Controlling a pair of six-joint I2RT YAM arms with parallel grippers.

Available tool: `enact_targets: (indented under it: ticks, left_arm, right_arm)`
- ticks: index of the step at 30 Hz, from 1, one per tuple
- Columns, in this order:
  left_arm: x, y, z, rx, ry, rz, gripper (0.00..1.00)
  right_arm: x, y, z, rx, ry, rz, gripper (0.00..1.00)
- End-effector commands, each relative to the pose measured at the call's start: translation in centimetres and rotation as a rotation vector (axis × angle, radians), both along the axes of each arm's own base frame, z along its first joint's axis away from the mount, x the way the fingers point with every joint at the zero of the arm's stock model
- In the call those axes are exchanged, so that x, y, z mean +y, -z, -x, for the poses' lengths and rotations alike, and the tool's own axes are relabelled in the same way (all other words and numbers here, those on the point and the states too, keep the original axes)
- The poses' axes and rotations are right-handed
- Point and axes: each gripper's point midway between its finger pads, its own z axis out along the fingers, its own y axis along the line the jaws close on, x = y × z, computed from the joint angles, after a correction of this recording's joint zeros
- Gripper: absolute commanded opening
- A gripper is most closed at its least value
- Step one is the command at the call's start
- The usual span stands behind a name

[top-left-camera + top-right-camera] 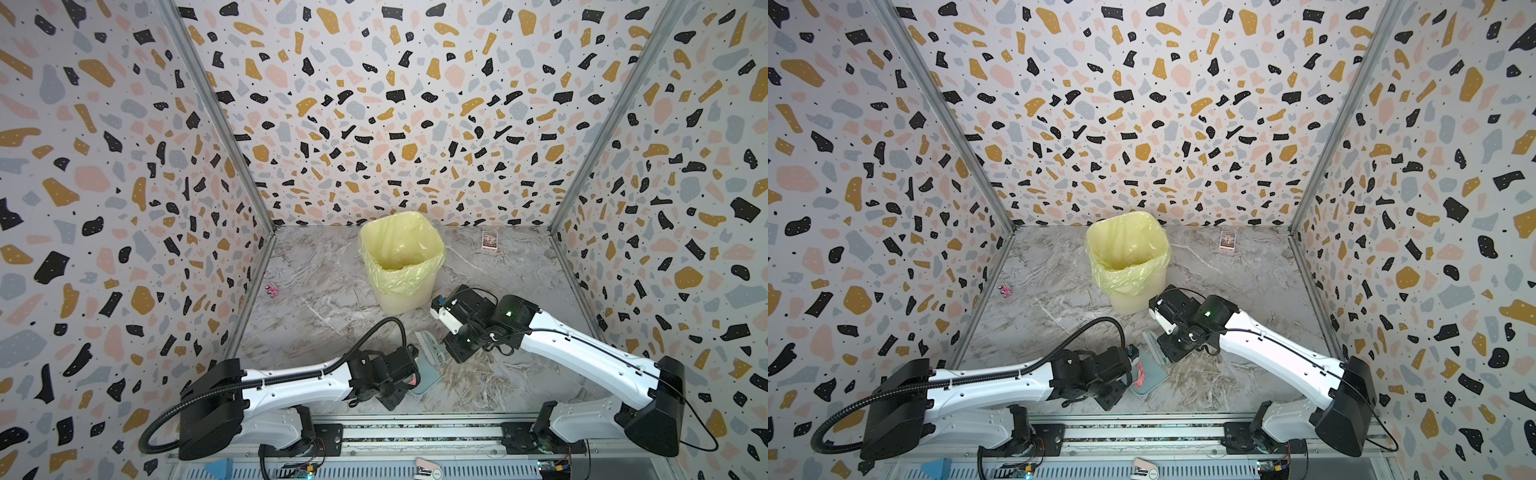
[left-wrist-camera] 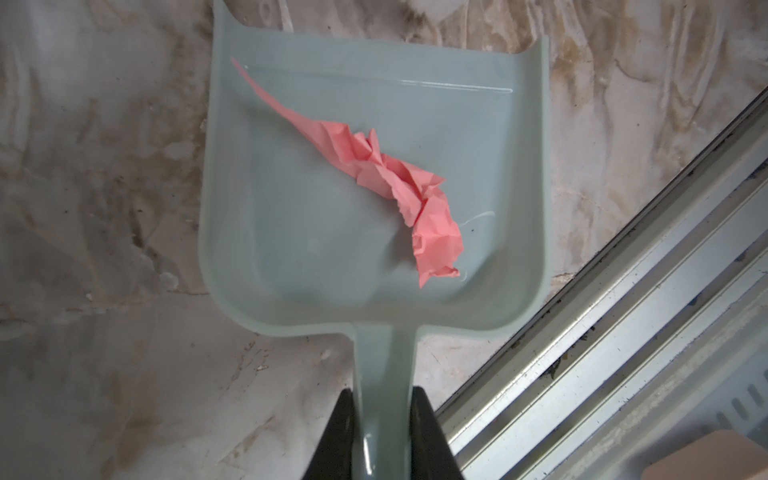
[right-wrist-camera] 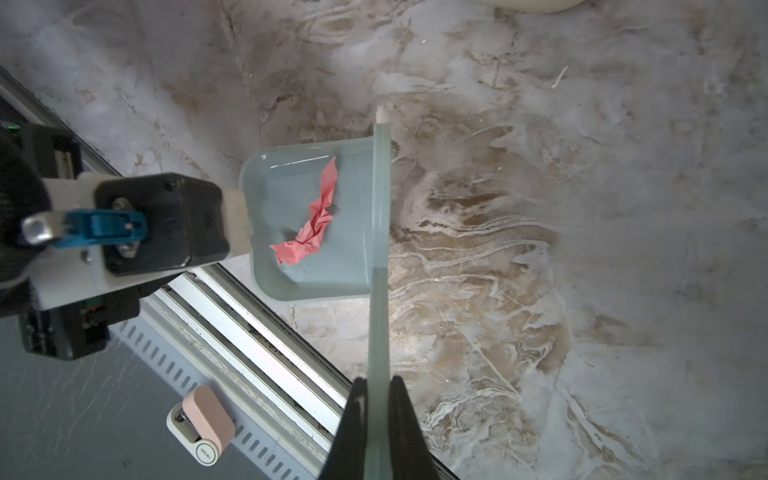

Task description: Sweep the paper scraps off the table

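Left wrist view: we see the left tool (image 2: 384, 401) closed on the handle of the dustpan (image 2: 311, 249), over the desk (image 2: 104, 208). One pink paper scrap (image 2: 386, 187) lies inside the dustpan. The right tool (image 3: 378, 386) grips the brush (image 3: 379, 316), which stands at the dustpan's open edge.

Pink paper scrap (image 2: 386, 183); pale teal dustpan (image 2: 291, 232); translucent yellow bin liner (image 1: 399, 241); grey-white, brown-veined marble counter (image 1: 519, 282); multicolour terrazzo walls (image 1: 395, 104).
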Motion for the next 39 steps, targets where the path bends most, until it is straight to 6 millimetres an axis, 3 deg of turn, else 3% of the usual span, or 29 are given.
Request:
enact_targets:
  ticks: [1,9,20,28,39]
  left_arm:
    - [0.1,-0.4,-0.2,-0.023,-0.001,0.000,0.00]
    - [-0.8,-2.1,-0.6,-0.055,0.008,0.065,0.00]
    - [-2.6,-7.0,-0.4,-0.138,0.110,0.125,0.00]
    - [-4.3,-12.9,-0.8,-0.222,0.135,0.197,0.00]
    - [-3.3,-20.8,-2.7,-0.335,0.057,0.203,0.00]
  right_arm:
    - [-1.5,-1.0,-0.2,-0.034,0.028,0.004,0.00]
    - [-4.4,-1.3,-1.9,-0.061,0.152,-0.032,0.00]
    - [-7.5,-1.7,-3.5,-0.076,0.284,-0.122,0.00]
    - [-8.1,-1.8,-4.0,-0.083,0.311,-0.154,0.00]
    - [-8.6,-1.6,-4.2,-0.077,0.333,-0.183,0.00]
